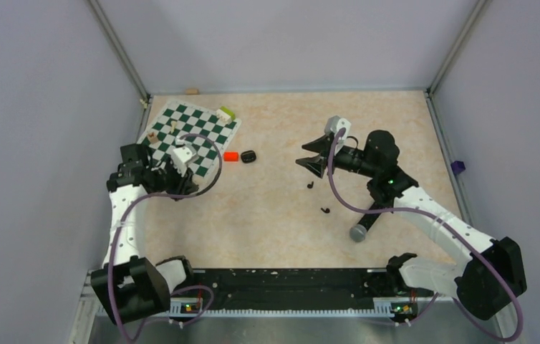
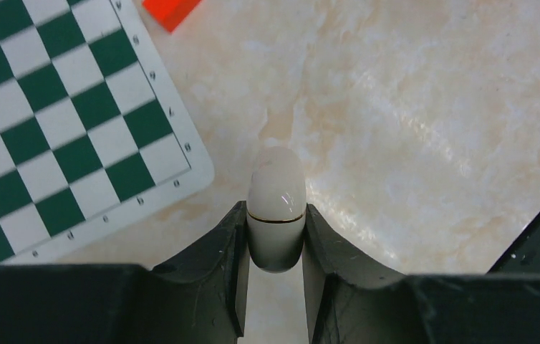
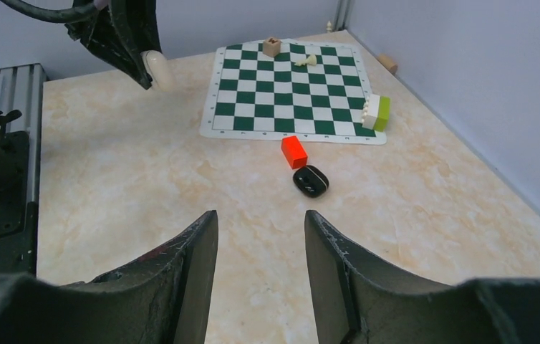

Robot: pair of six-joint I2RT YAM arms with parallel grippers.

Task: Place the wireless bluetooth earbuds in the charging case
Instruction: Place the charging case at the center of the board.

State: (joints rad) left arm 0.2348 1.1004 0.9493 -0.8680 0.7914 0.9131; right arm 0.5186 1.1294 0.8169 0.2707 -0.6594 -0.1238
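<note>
— How many earbuds (image 1: 311, 185)?
— Two, tiny black specks on the table, well apart from the orange block (image 1: 230, 156). One charging case (image 3: 311, 180), glossy black and rounded, lies just beside that block.
— The claws?
— The left gripper (image 2: 276, 229) pinches a cream-white capsule (image 2: 276, 183). The right gripper (image 3: 260, 233) is spread, holding nothing.

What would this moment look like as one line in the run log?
left gripper: shut on white capsule | right gripper: open, empty, facing case | earbuds: both outside case
</note>
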